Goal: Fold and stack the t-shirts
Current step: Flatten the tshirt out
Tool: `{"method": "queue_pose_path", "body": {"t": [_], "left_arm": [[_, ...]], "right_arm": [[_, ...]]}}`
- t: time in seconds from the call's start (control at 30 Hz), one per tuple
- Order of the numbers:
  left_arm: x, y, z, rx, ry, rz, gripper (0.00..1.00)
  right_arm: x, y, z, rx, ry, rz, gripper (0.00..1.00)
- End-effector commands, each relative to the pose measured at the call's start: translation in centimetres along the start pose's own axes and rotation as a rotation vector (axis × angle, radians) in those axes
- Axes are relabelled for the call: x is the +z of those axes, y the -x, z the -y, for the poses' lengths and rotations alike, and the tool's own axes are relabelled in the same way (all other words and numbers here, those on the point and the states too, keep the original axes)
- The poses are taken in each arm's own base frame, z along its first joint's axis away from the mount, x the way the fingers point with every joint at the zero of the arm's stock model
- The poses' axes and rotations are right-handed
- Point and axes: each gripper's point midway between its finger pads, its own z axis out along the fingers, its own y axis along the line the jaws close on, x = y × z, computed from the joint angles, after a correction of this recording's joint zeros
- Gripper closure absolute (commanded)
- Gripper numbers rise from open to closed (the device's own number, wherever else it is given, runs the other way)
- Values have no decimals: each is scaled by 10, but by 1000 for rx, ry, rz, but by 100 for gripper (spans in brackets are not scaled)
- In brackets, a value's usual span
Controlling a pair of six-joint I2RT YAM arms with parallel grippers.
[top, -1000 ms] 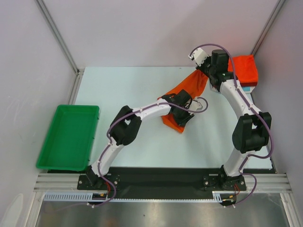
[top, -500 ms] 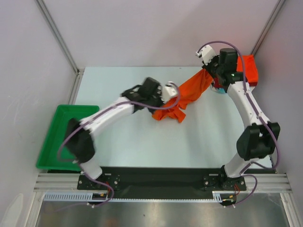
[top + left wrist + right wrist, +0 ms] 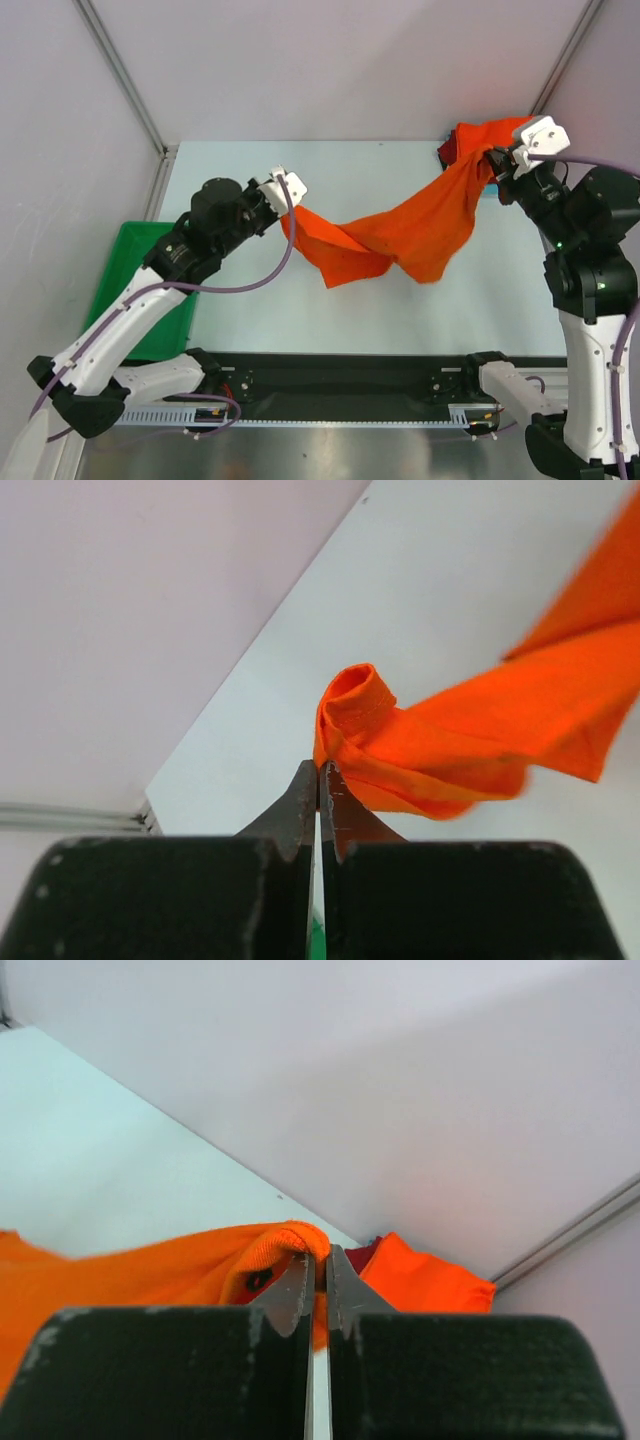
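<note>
Left pincer and right pincer clamped, spread wide.

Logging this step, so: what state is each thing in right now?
orange t-shirt: unfolded, strung between both tools, middle sagging.
left tool: shut on one end.
right tool: shut on the other end.
dark red cloth: at the far edge, mostly hidden.
green tray: lying flat, inside partly hidden.

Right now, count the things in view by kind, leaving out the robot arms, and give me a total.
Bright orange cloth t-shirt, pinched between left gripper and right gripper: 1
Folded shirts showing in the far corner, orange-red shirt, dark red shirt and light blue shirt: 3
Green plastic tray: 1
Total: 5
</note>
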Motion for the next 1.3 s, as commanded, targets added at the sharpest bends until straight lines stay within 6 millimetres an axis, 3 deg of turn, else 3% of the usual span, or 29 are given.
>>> {"method": "queue_pose_path", "body": {"t": [0.0,0.07,0.1,0.13,0.17,0.2,0.23,0.27,0.33,0.37,0.4,0.43,0.47,0.5,0.53,0.57,0.6,0.67,0.83,0.97,1.07,1.27], "left_arm": [[20,-19,-28,23,136,-66,100],[43,-32,-34,-5,171,-82,99],[51,-48,-43,-29,190,-117,100],[62,-58,-44,-57,184,-142,99],[83,-81,-39,-70,154,-211,100],[94,-95,-46,-94,156,-247,100],[104,-107,-46,-116,147,-278,100],[128,-137,-33,-132,106,-361,100],[149,-151,-32,-192,76,-396,99],[162,-154,-33,-216,73,-404,100],[177,-175,-23,-241,40,-455,100],[186,-182,-20,-279,29,-473,97],[195,-171,-30,-301,41,-452,86],[202,-181,-27,-327,33,-480,79],[204,-177,-28,-363,34,-469,73],[206,-173,-29,-370,31,-453,55],[209,-173,-26,-370,16,-445,45],[214,-179,-18,-366,-20,-457,30],[236,-188,-11,-357,-105,-482,25],[254,-208,-6,-360,-147,-517,33],[255,-228,-3,-363,-162,-553,45],[248,-258,-4,-387,-162,-602,44]], "right_arm": [[33,-72,-24,157,70,-176,100],[50,-108,-35,194,104,-241,100],[59,-137,-45,226,131,-280,100],[64,-152,-48,237,146,-302,100],[74,-177,-55,258,169,-355,100],[78,-192,-55,273,166,-382,100],[80,-213,-53,306,159,-419,100],[85,-228,-58,327,177,-453,100],[92,-283,-53,396,144,-568,100],[94,-297,-50,426,127,-597,100],[99,-318,-52,468,129,-632,100],[106,-321,-44,478,103,-613,100],[112,-317,-30,493,68,-597,100],[117,-315,-28,490,80,-586,100],[120,-316,-27,484,94,-592,100],[126,-308,-21,458,105,-570,100],[127,-310,-22,461,116,-583,100],[130,-316,-24,471,130,-598,100],[129,-320,-37,517,167,-605,100],[128,-322,-43,534,183,-612,100],[130,-322,-43,538,187,-613,100],[135,-321,-40,538,181,-604,100]]}}
